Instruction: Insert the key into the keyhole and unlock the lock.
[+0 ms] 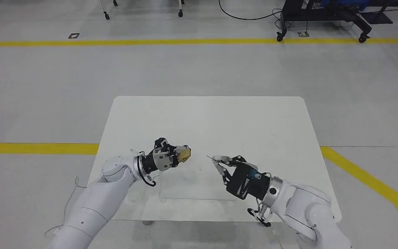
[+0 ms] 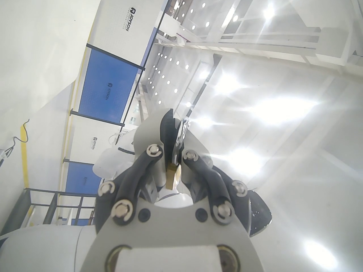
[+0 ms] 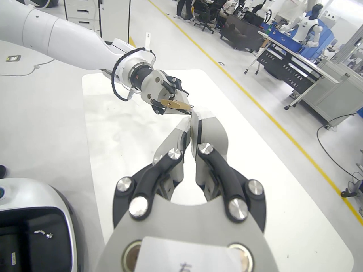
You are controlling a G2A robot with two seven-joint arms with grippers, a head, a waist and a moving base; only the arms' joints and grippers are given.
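Observation:
My left gripper (image 1: 176, 154) is shut on a small brass padlock (image 1: 183, 153), held above the white table with its end toward the other arm. In the left wrist view the lock's brass body (image 2: 171, 175) and silver shackle (image 2: 181, 134) sit clamped between the fingers. My right gripper (image 1: 219, 161) is shut on a thin silver key (image 1: 209, 156) that points at the lock. In the right wrist view the key (image 3: 193, 130) pokes out past the closed fingertips of the right gripper (image 3: 193, 120). Its tip lies a little short of the padlock (image 3: 177, 104); it has not yet entered the keyhole.
The white table (image 1: 249, 118) spans the middle, and both arms come in over its near edge. Yellow floor tape (image 1: 186, 42) runs behind it. Workbenches and carts (image 3: 297, 55) stand well off to the side.

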